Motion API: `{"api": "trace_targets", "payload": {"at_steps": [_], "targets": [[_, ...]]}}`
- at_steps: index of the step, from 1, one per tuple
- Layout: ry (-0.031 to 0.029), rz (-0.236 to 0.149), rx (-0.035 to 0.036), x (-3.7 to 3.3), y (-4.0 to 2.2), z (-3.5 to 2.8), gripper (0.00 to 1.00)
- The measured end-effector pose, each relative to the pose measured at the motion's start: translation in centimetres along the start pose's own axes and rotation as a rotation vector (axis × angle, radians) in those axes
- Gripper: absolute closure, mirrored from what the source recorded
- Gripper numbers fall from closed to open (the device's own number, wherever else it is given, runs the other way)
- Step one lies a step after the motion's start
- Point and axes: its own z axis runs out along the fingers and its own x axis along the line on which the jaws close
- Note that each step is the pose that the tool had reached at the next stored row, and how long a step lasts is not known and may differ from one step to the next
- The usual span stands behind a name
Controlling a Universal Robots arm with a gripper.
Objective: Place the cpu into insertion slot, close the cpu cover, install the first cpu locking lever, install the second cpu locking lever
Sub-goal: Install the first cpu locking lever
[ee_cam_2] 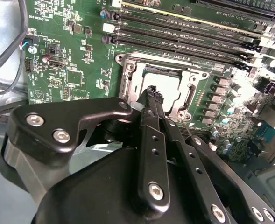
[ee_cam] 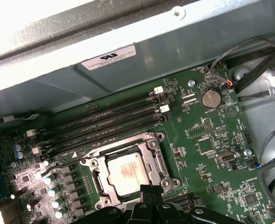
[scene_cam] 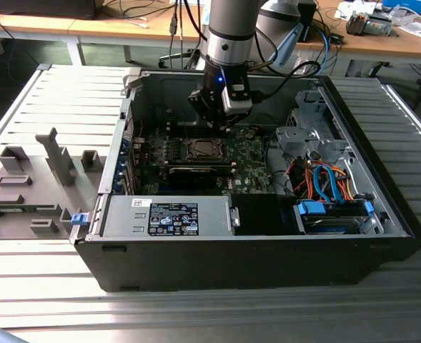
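Black claw (ee_cam_2: pixel 151 91), fingers pressed together and holding nothing, hovers just above the small square silver-topped cpu (ee_cam: pixel 126 173) seated inside the silver-rimmed insertion slot (ee_cam: pixel 93 164).

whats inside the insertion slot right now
The cpu lies in the insertion slot, silver top showing. The gripper covers its near edge; anything under the chip is hidden.
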Motion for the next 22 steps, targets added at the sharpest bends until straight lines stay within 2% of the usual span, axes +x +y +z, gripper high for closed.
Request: {"api": "trace_targets", "payload": {"at_steps": [13, 22], "targets": [[-0.0008, -0.028, 0.0004, 0.0, 0.0, 0.0, 0.89], [-0.0021, -0.067, 0.0012, 0.0, 0.0, 0.0, 0.89]]}}
